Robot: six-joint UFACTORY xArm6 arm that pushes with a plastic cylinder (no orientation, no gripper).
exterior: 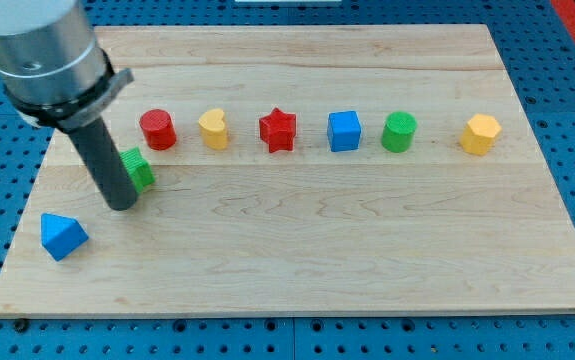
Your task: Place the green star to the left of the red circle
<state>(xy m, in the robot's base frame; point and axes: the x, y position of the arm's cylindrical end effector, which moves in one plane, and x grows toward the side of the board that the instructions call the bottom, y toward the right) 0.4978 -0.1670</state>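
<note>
Nearly done: green star (139, 170) sits lower left of the red circle (157, 129), my tip (121, 203) touching it. No gripper here, nothing is held; a nudge up-left remains.

A single camera is looking down at a slant from beyond the near edge of the wooden worktop (297, 260), taking in nearly the whole board from fairly close.

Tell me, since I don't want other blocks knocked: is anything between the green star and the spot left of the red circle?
Nothing visible is. The green star sits just below-left of the red circle, with bare board between. My tip is against the star's left side, partly hiding it. The yellow heart lies to the circle's right.
</note>
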